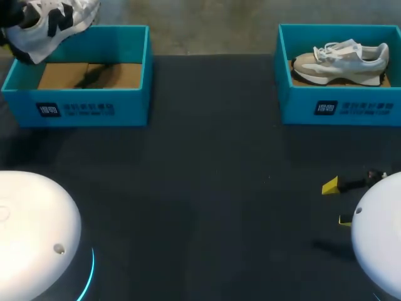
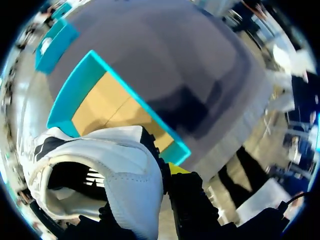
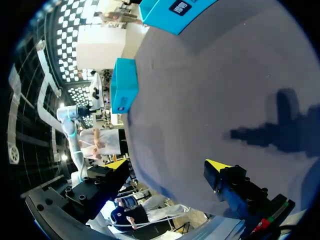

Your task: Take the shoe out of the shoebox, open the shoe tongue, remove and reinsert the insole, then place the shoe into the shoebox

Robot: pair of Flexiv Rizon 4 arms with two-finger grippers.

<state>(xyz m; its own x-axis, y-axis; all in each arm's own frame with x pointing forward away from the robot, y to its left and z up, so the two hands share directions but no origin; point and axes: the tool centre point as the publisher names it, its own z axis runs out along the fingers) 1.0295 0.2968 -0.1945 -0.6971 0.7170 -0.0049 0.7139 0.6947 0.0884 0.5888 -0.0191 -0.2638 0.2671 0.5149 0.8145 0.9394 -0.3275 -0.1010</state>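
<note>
Head view: item one, the shoe (image 1: 53,22), white with a black side mark, is recorded in the air over the far left corner of the left shoebox (image 1: 88,110), clear of its walls. The box's cardboard floor is exposed, with nothing lying on it. The first step, taking the shoe out, is therefore judged done or all but done. The shoe has not yet been set on the table (image 1: 207,188). Opening the tongue, removing and refitting the insole, and returning the shoe to the box are judged to be outstanding. In the left wrist view the left gripper (image 2: 167,177) is seen clamped on the shoe at the rim of its opening. One yellow tip shows outside the white wall, and the other finger is hidden by the upper. The upper appears as smooth white panels with stitched seams, and the lining is dark. The interior is in shadow, so the state of the insole and the tongue cannot be told. Item two, the right gripper (image 1: 337,202), is held well above bare table near the right front. Its fingers are apart and nothing is between them, as confirmed in the right wrist view. Item three, a second shoe (image 1: 341,61), beige and white, lies on its side in the right shoebox (image 1: 338,106), untouched.
</note>
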